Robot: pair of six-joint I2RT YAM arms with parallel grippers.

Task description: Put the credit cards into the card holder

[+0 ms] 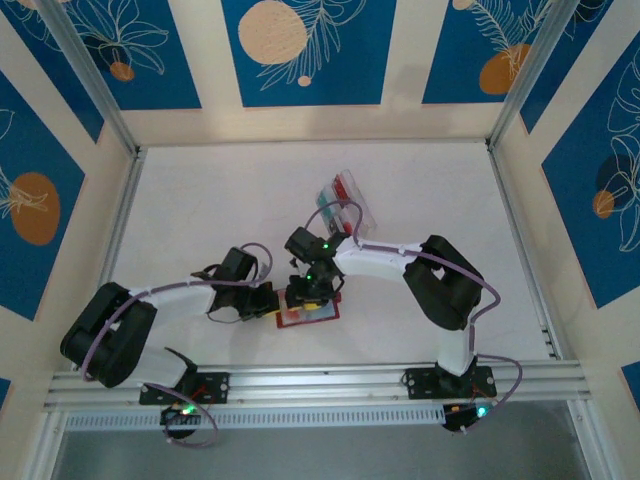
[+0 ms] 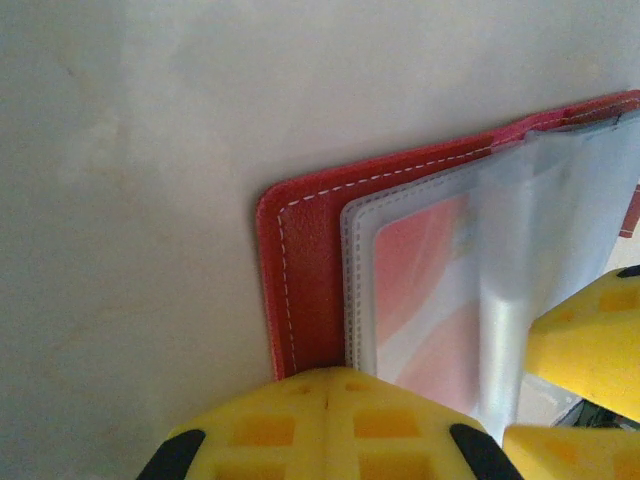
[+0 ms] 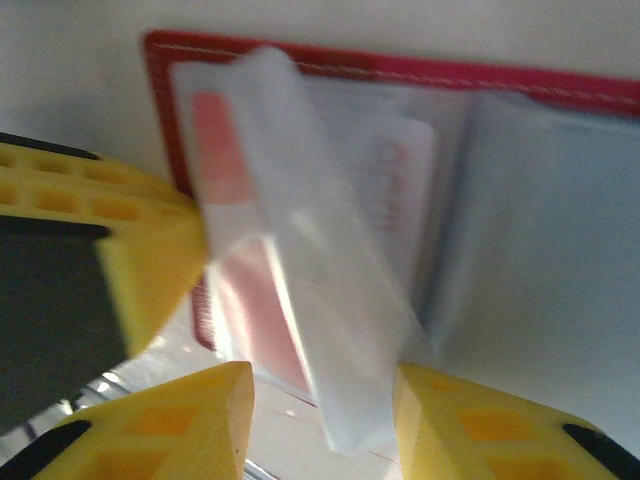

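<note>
Red card holder, laid open near the front of the table, should be pinned flat by the left gripper, fingers pressed together, while one clear pocket gets teased wide between the right gripper's parted fingers, credit cards parked further back in the clear box.

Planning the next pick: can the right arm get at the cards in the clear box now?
Probably yes. The clear box sits just beyond the right end effector, only the arm's cable looping over its near end; but a pocket leaf of the card holder lies between its fingers, so back out first.
</note>
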